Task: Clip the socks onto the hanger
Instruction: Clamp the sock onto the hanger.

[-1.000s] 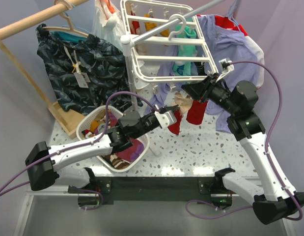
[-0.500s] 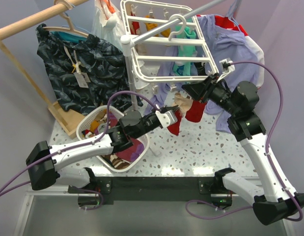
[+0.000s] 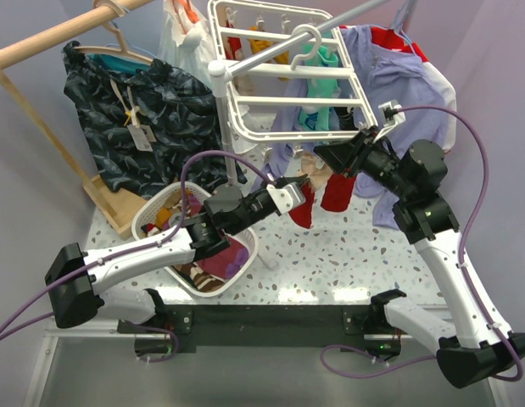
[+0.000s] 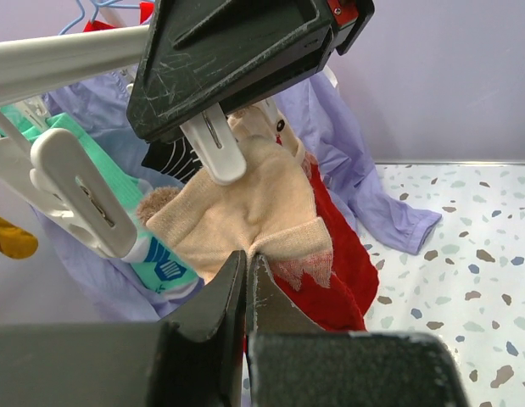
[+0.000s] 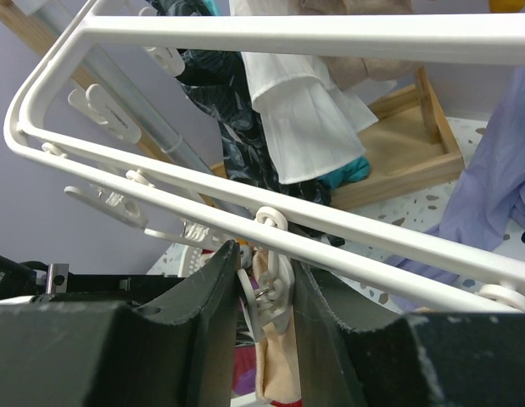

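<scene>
The white grid hanger (image 3: 287, 102) hangs at the back centre. My left gripper (image 3: 298, 192) is shut on the tan cuff (image 4: 254, 203) of a red sock (image 3: 302, 214) and holds it up under the hanger's near edge. In the left wrist view my jaws (image 4: 248, 254) pinch the cuff, and a white clip (image 4: 218, 151) touches its top. My right gripper (image 3: 324, 158) is shut on that clip (image 5: 275, 297), one finger on each side, with the cuff (image 5: 279, 365) below it. A second red sock (image 3: 337, 193) hangs just right of it.
Teal socks (image 4: 135, 220) and other small items hang from other clips. A purple shirt (image 3: 406, 76) hangs at the right. A white laundry basket (image 3: 156, 212) of clothes stands under my left arm. A wooden rack (image 3: 41, 42) with a dark garment (image 3: 143, 119) stands at the left.
My left gripper has lifted the sock a little up and back toward the clip. My right gripper has stayed on the clip.
</scene>
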